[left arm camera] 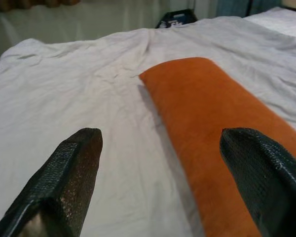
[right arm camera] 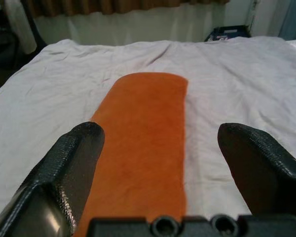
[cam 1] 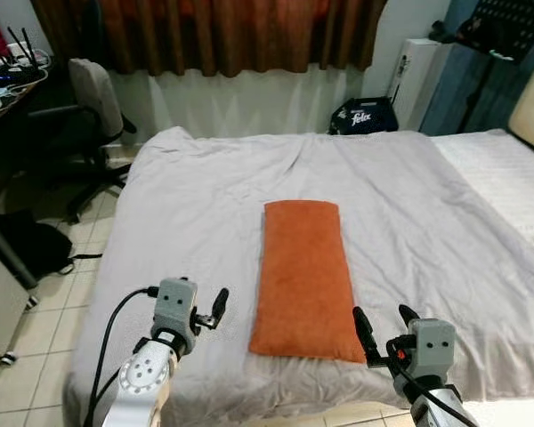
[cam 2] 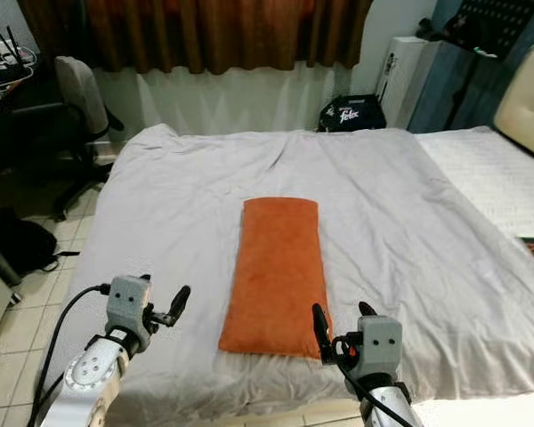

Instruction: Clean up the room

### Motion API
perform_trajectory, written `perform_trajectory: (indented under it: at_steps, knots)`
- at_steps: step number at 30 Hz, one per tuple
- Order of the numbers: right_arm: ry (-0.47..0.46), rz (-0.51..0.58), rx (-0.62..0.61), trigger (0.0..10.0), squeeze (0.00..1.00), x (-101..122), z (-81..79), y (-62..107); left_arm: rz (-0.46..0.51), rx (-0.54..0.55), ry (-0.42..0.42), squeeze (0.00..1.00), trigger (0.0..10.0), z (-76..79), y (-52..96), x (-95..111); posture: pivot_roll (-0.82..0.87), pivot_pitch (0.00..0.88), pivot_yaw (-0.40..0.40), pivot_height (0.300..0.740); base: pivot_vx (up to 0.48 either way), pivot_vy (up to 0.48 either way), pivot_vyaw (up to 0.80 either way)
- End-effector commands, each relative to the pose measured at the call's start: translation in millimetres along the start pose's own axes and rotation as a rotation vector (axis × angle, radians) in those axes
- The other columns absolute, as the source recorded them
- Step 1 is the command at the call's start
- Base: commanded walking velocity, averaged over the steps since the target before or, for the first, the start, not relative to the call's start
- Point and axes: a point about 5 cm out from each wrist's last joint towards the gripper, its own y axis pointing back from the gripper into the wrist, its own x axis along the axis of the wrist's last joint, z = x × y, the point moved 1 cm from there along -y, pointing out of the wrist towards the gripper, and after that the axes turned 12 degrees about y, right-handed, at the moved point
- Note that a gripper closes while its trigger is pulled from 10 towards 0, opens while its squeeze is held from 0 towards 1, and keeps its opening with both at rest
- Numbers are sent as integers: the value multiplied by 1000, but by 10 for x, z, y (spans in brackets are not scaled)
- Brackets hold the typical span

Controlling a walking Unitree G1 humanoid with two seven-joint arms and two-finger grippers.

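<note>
While both arms are held low at the bed's near edge, the orange pillow (cam 1: pixel 303 277) is seen lying flat, lengthwise, mid-bed on the grey sheet (cam 1: pixel 187 222). Left gripper (cam 1: pixel 212 311) fingers are spread, nothing held; right gripper (cam 1: pixel 384 327) likewise, just beside the pillow's near corner. "Felix" is possibly what is printed on the dark bag (cam 1: pixel 362 116) by the curtain (cam 1: pixel 214 31). An office chair (cam 1: pixel 84 116) is visible at left.
</note>
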Motion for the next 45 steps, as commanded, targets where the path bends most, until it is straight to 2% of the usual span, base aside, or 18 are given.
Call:
perform_trajectory:
  at_steps: [1, 4, 6, 10, 18, 21, 23, 24, 27, 29, 32, 33, 34, 35, 40, 41, 45]
  knots:
    - [0, 16, -22, 10000, 0, 41, 63, -6, 31, -21, -3, 0, 10000, 49, -36, 77, -48, 0, 2, 740, 326, -349, 0]
    - [-1, 18, -23, 10000, 0, 46, 66, -8, 42, -7, 8, 0, 10000, 26, -36, 83, -49, 0, 2, 740, 344, -331, 0]
    - [-10, 28, -31, 10000, 0, 61, 81, -9, 82, 20, 49, 0, 10000, -1, -30, 131, -50, 0, 2, 740, 358, -317, 0]
    - [-14, 35, -32, 10000, 0, 73, 81, -14, 108, 24, 74, 0, 10000, 30, -14, 171, -49, 0, 2, 740, 388, -277, 0]
    - [-32, 37, 5, 10000, 0, 106, 22, -96, 76, 46, 6, 0, 10000, -7, -51, 161, -45, 0, 2, 740, 105, 0, 0]
    - [-74, 45, 36, 10000, 0, 160, -16, -172, 97, 55, -21, 0, 10000, -39, -41, 222, -40, 0, 3, 740, 0, 0, 0]
    - [-97, 30, 56, 10000, 0, 139, -56, -209, 96, 69, -60, 0, 10000, -86, -69, 240, -39, 0, 2, 740, 0, 0, 0]
    - [-106, 14, 94, 10000, 0, 113, -130, -264, 93, 72, -45, 0, 10000, -134, -132, 255, -33, 0, -1, 740, 0, 0, 0]
    - [-119, -3, 123, 10000, 0, 89, -179, -335, 75, 72, -33, 0, 10000, -179, -217, 264, -27, 0, -4, 740, 0, 0, 0]
    - [-142, -23, 132, 10000, 0, 66, -186, -408, 50, 55, -20, 0, 10000, -198, -301, 258, -20, 0, -6, 740, 0, 0, 0]
    - [-182, -39, 135, 10000, 0, 62, -189, -441, 33, 40, 4, 0, 10000, -221, -343, 249, -12, 0, -13, 740, 0, 0, 0]
    - [-209, -55, 145, 10000, 0, 48, -213, -498, 24, 59, 76, 0, 10000, -324, -389, 263, -19, 18, -14, 740, 0, 0, 0]
    - [-209, -55, 145, 10000, 0, 48, -213, -498, 24, 59, 76, 0, 10000, -324, -389, 263, -19, 18, -14, 740, 0, 0, 0]
    - [-263, -72, 156, 10000, 0, 22, -248, -584, 16, 84, 168, 0, 10000, -485, -447, 285, -17, 45, -20, 740, 0, 0, 0]
    - [-300, -71, 115, 10000, 0, 8, -220, -652, -17, 102, 100, 0, 10000, -594, -480, 266, -3, 97, -34, 740, 0, 0, 0]
    - [-299, -74, 71, 10000, 0, -11, -190, -666, -58, 126, 53, 0, 10000, -668, -483, 230, -26, 172, -34, 740, 0, 0, 0]
    - [-297, -82, 39, 10000, 0, -34, -161, -649, -92, 134, 50, 0, 10000, -686, -487, 179, -36, 221, -33, 740, 0, 0, 0]
